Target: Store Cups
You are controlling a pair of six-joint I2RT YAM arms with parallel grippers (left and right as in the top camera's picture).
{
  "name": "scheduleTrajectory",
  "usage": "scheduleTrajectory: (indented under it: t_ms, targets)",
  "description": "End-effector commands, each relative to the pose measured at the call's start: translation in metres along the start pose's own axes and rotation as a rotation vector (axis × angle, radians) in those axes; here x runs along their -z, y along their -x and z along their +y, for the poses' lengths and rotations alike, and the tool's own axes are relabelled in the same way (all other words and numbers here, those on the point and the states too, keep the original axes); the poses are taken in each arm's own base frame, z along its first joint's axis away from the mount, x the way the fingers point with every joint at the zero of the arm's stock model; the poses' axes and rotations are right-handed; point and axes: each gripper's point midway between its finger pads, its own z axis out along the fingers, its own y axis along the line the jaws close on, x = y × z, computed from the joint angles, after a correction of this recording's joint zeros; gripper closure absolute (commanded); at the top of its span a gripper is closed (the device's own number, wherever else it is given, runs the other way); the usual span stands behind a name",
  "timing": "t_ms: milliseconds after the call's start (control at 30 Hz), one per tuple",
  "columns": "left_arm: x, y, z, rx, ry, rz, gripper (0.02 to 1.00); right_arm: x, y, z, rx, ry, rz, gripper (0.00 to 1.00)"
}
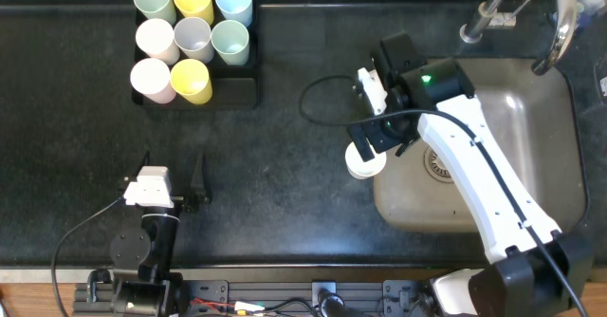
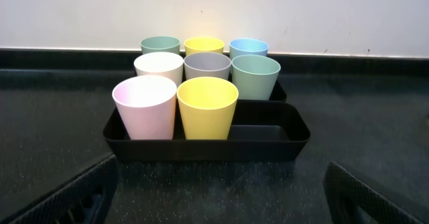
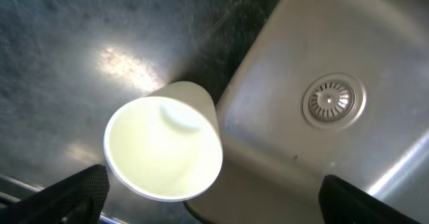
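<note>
A white cup stands on the dark counter right at the sink's left edge. My right gripper hovers over it, open, with the cup between the fingers and closer to one of them. A black tray at the back left holds several pastel cups, among them a pink cup and a yellow cup in its front row. The slot beside the yellow cup is free. My left gripper rests low on the counter, open and facing the tray.
A steel sink with a round drain takes up the right side. A tap stands behind it. The right arm's black cable loops over the counter. Open dark counter lies between tray and sink.
</note>
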Motion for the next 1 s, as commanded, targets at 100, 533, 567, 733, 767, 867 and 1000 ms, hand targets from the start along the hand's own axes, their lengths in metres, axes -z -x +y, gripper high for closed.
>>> scheduleTrajectory:
  t_ms: [100,533,567,733,767,867,1000]
  targets:
    - [0.0,0.0,0.001,0.018,0.005,-0.003,0.02,-0.026,-0.022,-0.018,0.047,-0.003,0.067,0.003]
    - [0.0,0.0,0.001,0.018,0.005,-0.003,0.023,-0.057,-0.023,-0.02,0.067,0.003,0.072,0.003]
    - [0.0,0.0,0.001,0.018,0.005,-0.003,0.02,-0.057,-0.022,-0.02,0.061,0.002,0.066,0.007]
    - [0.0,0.0,0.001,0.018,0.005,-0.003,0.02,-0.057,-0.021,-0.019,0.052,0.008,0.062,0.958]
    - [0.0,0.0,0.001,0.019,0.005,-0.003,0.02,-0.057,-0.02,-0.019,0.046,0.007,0.061,0.958]
    - [0.0,0.0,0.001,0.018,0.005,-0.003,0.02,-0.053,-0.016,-0.018,0.027,0.004,0.045,0.958]
    - [0.0,0.0,0.001,0.019,0.005,-0.003,0.02,-0.026,0.005,-0.006,0.021,0.034,-0.024,0.956]
